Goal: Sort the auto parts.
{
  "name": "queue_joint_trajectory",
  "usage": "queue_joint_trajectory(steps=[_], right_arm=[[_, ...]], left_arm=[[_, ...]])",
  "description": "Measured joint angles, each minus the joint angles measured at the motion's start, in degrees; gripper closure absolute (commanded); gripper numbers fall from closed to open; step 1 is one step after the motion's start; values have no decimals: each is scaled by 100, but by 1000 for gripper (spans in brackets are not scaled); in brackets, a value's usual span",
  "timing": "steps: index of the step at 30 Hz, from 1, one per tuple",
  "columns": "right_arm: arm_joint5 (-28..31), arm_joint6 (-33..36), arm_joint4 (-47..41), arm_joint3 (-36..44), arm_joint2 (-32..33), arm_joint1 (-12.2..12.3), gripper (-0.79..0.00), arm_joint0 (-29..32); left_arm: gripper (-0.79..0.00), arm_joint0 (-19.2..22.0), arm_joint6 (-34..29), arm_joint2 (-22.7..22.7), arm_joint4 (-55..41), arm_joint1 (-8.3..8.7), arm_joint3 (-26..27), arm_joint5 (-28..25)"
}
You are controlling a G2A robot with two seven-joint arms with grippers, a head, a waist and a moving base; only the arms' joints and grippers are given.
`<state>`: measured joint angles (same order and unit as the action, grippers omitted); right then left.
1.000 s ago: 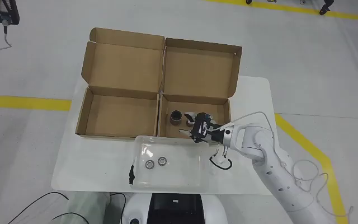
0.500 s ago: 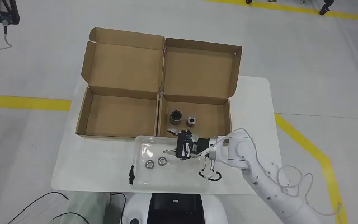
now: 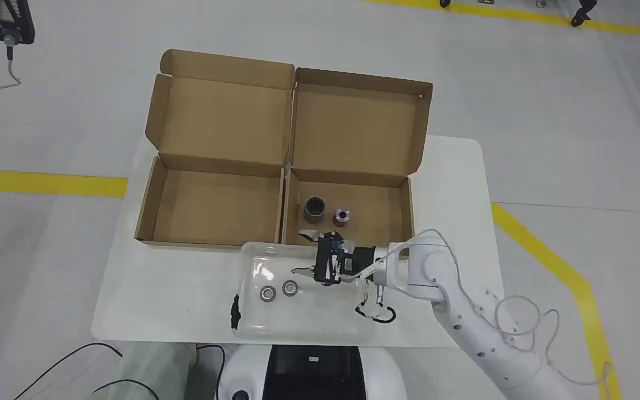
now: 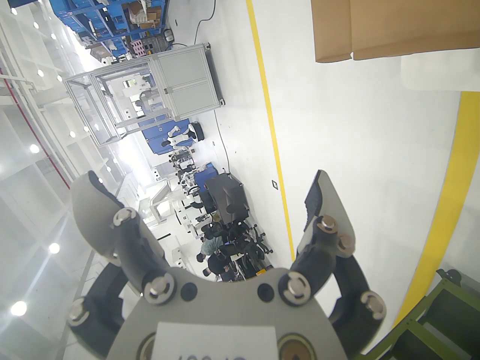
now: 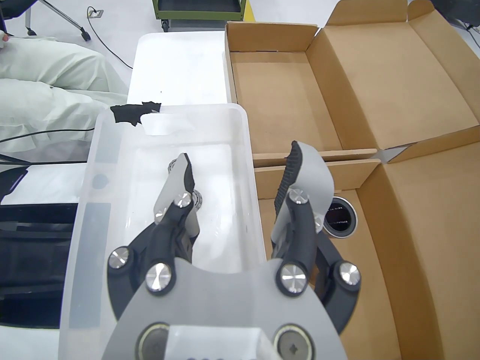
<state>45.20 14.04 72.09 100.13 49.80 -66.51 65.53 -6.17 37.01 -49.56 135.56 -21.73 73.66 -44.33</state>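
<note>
– Auto parts (image 3: 290,288): where are they recorded?

– Two ring bearings (image 3: 269,293) are noted side by side on the floor of the clear bin (image 3: 300,246), which is set at the near edge of the white table (image 3: 450,190). A dark sleeve (image 3: 317,208), stood on end, and a small toothed part (image 3: 343,214) are noted just beside each other in the right-hand cardboard box (image 3: 380,215). The left-hand cardboard box (image 3: 200,205) is placed against it, and both lids are raised.

– And the pincers?

– The right gripper (image 5: 240,174) is held above the bin wall that adjoins the right-hand box. Its fingers are spread and nothing is gripped. One finger is seen over the bin, the other over the front wall of the box. The left gripper (image 4: 202,196) is pointed nearly level, out across the hall. Its fingers are likewise parted, and nothing is held between them.
</note>
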Motion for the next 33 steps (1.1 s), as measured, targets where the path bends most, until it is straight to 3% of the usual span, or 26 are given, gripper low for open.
queue_joint_trajectory(steps=[4,5,9,15,20,22,27,33], right_arm=[[0,0,0,0,0,0,-456,0],[0,0,0,0,0,0,-533,0],[25,17,107,85,-100,-5,-643,46],[108,19,521,290,-423,-35,-699,65],[-54,78,882,313,-660,-48,-683,227],[-28,16,906,204,-742,-63,-637,227],[174,-251,1150,-97,-1044,-130,-610,70],[-50,-341,1254,-582,-1283,-232,-539,-59]], left_arm=[[-785,0,0,0,0,0,0,0],[-785,0,0,0,0,0,0,0],[-785,0,0,0,0,0,0,0],[-785,0,0,0,0,0,0,0],[-785,0,0,0,0,0,0,0],[-785,0,0,0,0,0,0,0],[-785,0,0,0,0,0,0,0],[-785,0,0,0,0,0,0,0]])
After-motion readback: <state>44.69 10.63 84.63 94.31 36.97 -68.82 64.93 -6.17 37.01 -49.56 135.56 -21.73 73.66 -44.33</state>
